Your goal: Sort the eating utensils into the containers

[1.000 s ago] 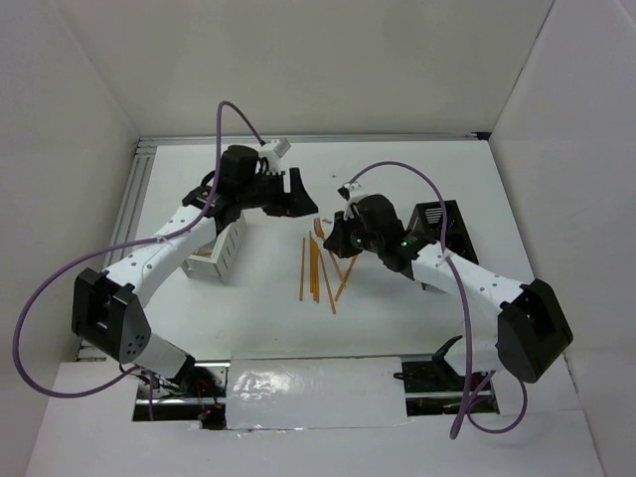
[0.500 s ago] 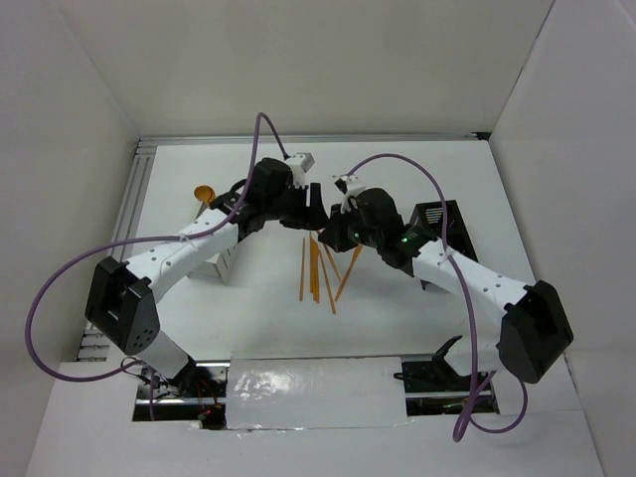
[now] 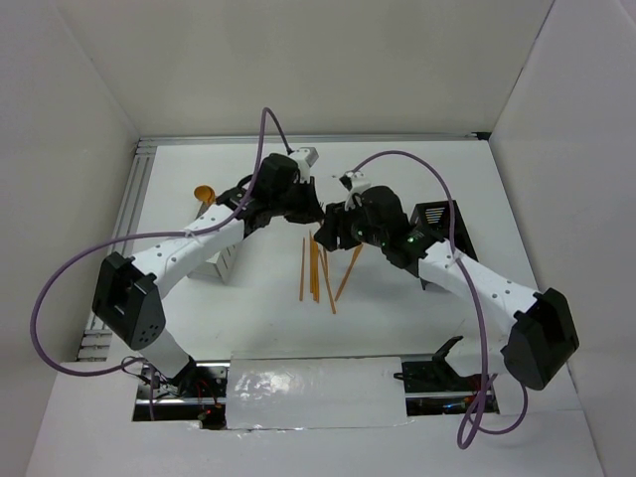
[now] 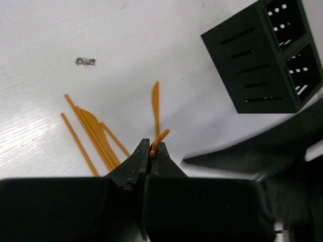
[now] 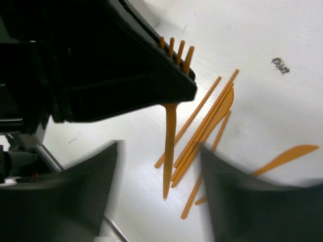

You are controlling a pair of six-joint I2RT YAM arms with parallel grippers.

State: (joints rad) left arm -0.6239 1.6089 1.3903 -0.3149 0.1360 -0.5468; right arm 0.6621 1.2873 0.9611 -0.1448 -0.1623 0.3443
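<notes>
A white table (image 3: 268,308) is seen from above, with both arms bent inward so that they meet near its middle. The left arm (image 3: 189,248) is stretched over the white caddy (image 3: 227,262), most of which is hidden beneath it. The right arm (image 3: 467,283) is laid across the black caddy (image 3: 442,217), which stands on the right side of the table. The left gripper (image 4: 150,151) is clenched on an orange fork (image 5: 170,146). The fork is gripped just below its tines (image 5: 176,50), and its handle is left hanging downward, clear of the table. The right gripper (image 5: 159,147) is released. Its blurred fingers (image 5: 81,191) are spread to either side of the fork's handle, and no contact with the handle can be seen. A loose bundle of orange utensils (image 3: 316,270) is spread on the table just below the two grippers, between the caddies. It is made up of several straight sticks lying close together and partly crossed. A single knife (image 4: 155,106) is set slightly apart from the bundle, toward the black caddy. The round bowl of an orange spoon (image 3: 204,193) is shown beside the left arm, at the far end of the white caddy.
</notes>
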